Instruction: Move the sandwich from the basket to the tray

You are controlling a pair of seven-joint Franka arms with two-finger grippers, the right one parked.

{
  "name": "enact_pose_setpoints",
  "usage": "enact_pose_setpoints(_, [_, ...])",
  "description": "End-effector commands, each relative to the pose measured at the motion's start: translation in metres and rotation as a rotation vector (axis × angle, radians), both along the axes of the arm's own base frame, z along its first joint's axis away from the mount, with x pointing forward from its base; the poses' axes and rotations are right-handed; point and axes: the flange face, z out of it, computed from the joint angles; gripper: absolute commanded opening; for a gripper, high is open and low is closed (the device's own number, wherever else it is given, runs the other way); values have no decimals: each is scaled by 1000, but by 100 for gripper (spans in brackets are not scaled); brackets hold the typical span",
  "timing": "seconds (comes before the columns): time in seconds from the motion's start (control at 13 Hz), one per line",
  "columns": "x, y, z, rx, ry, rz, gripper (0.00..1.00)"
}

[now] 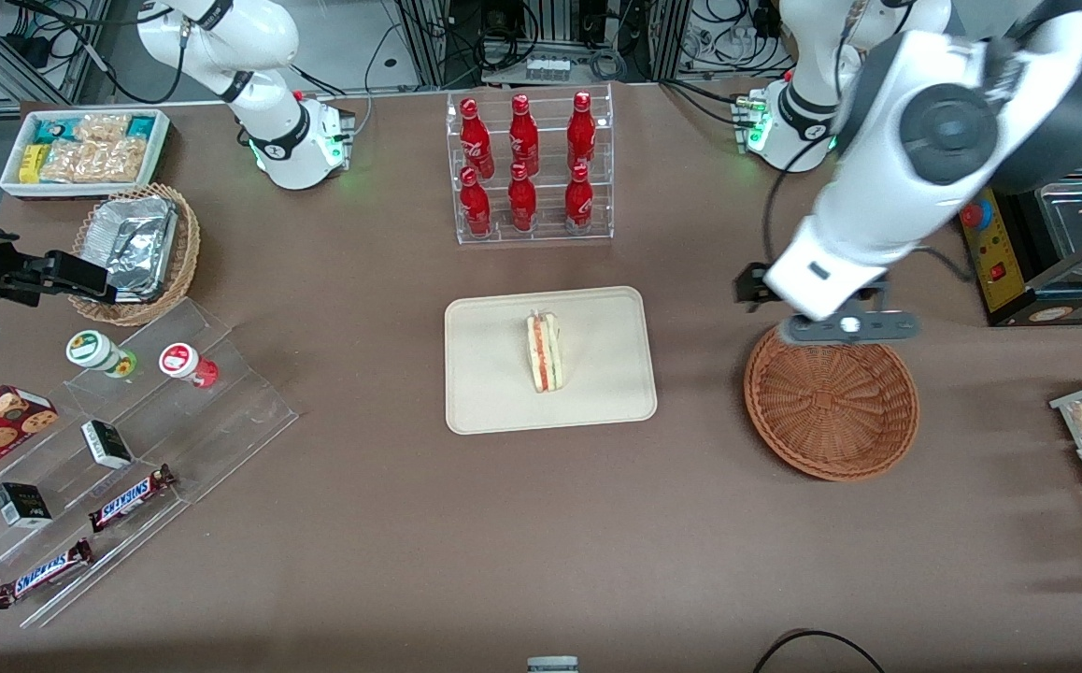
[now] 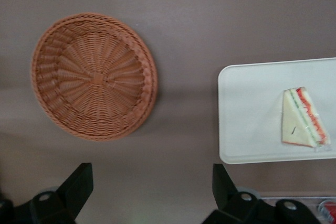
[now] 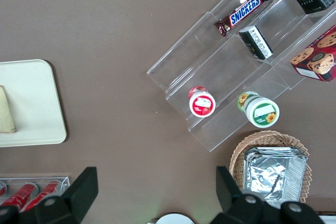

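The small triangular sandwich [image 1: 545,351] of pale white bread, with red, orange and green filling along its cut edge, lies on the flat cream-beige rectangular tray [image 1: 490,393], about in the tray's middle, at the centre of the brown table [image 1: 522,533]. In the left wrist view the sandwich [image 2: 303,117] sits flat on the tray [image 2: 252,119], filling edge showing, with a thin clear wrap around it.

The round reddish-brown woven wicker basket [image 1: 831,404] stands toward the working arm's end of the table, well apart from the tray, and there's nothing in it: the wrist camera looks straight down into the bare weave of the basket [image 2: 93,76].

The left arm's black two-finger gripper [image 1: 847,327] hangs above the basket's rim, on the side farther from the front camera. Its fingers [image 2: 79,184] are spread wide with only brown tabletop between them, gripper [image 2: 152,184] holding nothing.

Farther from the front camera than the tray stands a clear acrylic rack of six red bottles [image 1: 529,168]. Toward the parked arm's end, a lighter wicker basket with crumpled silver foil [image 1: 137,250] sits beside a clear stepped display [image 1: 130,449] with Snickers bars [image 1: 130,497].
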Motion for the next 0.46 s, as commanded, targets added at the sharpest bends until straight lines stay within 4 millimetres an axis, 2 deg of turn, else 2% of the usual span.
enact_pose_setpoints(0.0, [-6,39,7,-4,4,-39,100])
enact_pose_setpoints(0.15, [0,74,9,-11,5,-57,100])
enact_pose_setpoints(0.38, [1,109,19,-16,-10,-68,100])
